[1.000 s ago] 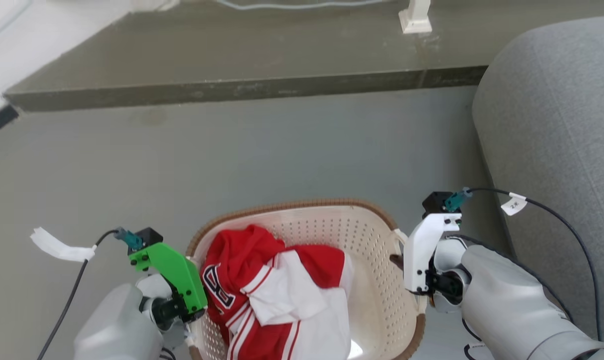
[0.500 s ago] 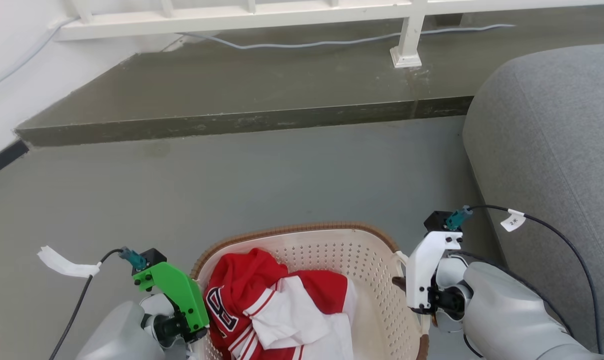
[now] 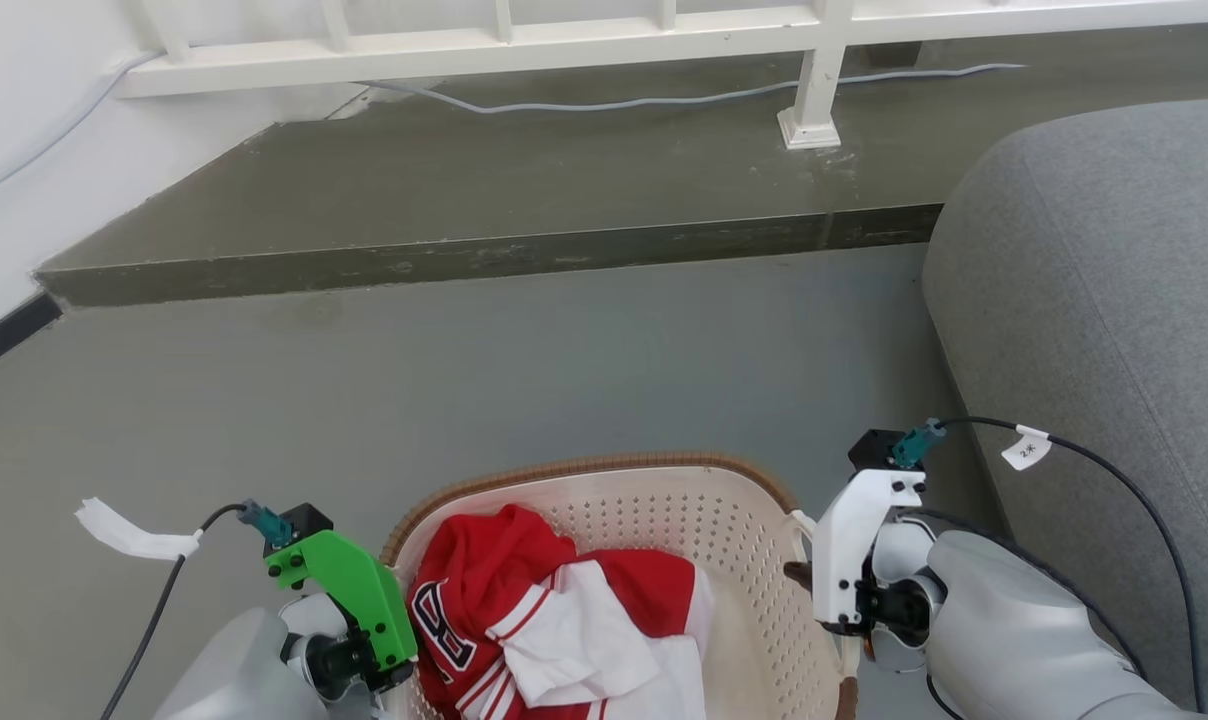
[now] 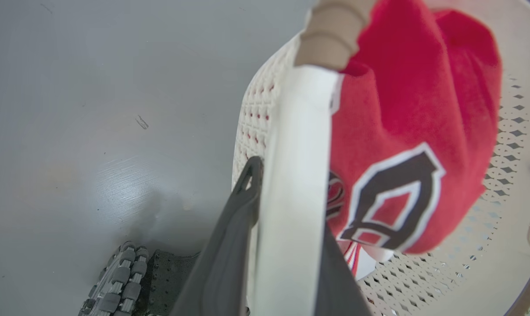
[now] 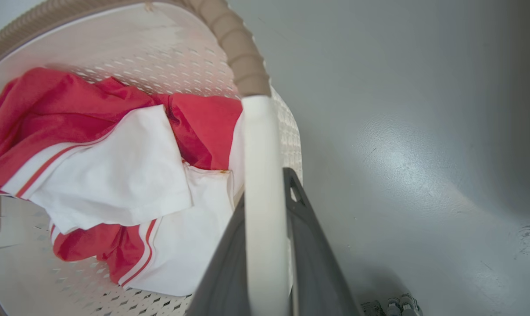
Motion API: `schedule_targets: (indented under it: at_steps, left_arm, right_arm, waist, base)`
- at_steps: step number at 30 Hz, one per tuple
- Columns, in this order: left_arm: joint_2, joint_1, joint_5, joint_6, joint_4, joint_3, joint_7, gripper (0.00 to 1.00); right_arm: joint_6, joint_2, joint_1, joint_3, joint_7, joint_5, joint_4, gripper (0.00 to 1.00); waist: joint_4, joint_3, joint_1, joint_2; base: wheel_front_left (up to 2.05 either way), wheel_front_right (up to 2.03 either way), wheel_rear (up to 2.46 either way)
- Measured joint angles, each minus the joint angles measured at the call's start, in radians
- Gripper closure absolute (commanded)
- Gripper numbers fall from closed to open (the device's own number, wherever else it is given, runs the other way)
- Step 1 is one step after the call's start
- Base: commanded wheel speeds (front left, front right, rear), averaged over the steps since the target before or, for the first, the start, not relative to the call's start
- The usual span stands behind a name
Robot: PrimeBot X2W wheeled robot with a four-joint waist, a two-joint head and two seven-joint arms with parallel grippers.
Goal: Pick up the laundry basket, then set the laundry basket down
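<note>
The laundry basket (image 3: 604,465), cream and perforated with a brown woven rim, sits low in the head view between both arms, holding a red and white jersey (image 3: 534,610). My left gripper (image 4: 291,193) is shut on the basket's white left handle (image 4: 295,153), one dark finger on each side of it. My right gripper (image 5: 265,193) is shut on the white right handle (image 5: 260,145) in the same way. In the head view the right gripper (image 3: 799,575) meets the basket's right rim. The left fingers are hidden under the green mount. Whether the base touches the floor I cannot tell.
A grey sofa (image 3: 1094,300) rises close on the right, beside my right arm. Ahead lies grey floor (image 3: 524,370), then a raised step (image 3: 484,190) carrying a white railing (image 3: 564,30) and a cable (image 3: 664,100). A white wall runs along the left.
The whole head picture has shifted down as the camera moved, bringing the railing into view. Both grippers keep the same hold on the basket's handles.
</note>
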Motion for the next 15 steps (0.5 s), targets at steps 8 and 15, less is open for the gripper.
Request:
schedule_targets:
  at_steps: [8,15]
  left_arm:
    - [0.002,0.01,-0.007,0.0,-0.002,-0.002,0.0,1.0]
    - [0.002,0.011,-0.008,0.0,-0.006,-0.005,-0.001,1.0]
  right_arm:
    - [0.0,0.0,0.0,0.009,0.003,0.008,-0.001,1.0]
    - [0.0,0.0,0.0,0.012,0.002,0.01,0.0,1.0]
  waist:
    - [-0.001,-0.005,0.0,0.0]
    - [0.0,-0.006,0.0,0.0]
  base:
    - [0.0,0.0,0.0]
    - [0.0,0.0,0.0]
